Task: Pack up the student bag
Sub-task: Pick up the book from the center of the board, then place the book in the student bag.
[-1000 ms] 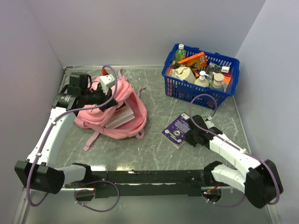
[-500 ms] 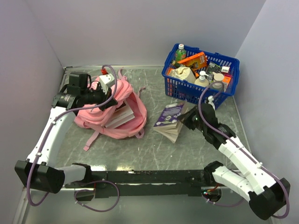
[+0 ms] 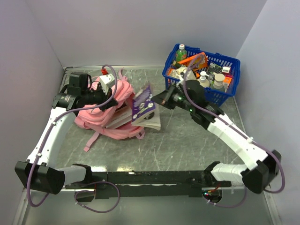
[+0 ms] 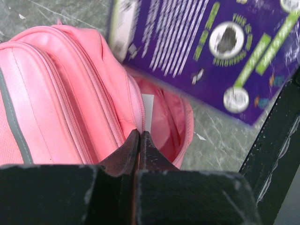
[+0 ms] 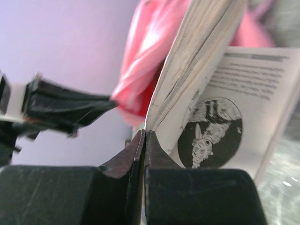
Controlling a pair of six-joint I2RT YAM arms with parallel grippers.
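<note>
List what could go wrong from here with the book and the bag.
The book hangs splayed open from the right fingers, which pinch only its edge; it could slip or tear. Its loose pages may snag the bag rim. The left fingers hold just a thin fold; losing it could close the mouth.

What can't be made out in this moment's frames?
- Inside of the student bag: top view, hidden by the left arm and by the purple book that the right gripper holds.
- Whether fabric sits between the shut left gripper tips: left wrist view, the tips cover it.
- Book's cover text: left wrist view, blurred and cut off by the frame edge.
- Lower items in the blue basket: top view, piled over and too small.
</note>
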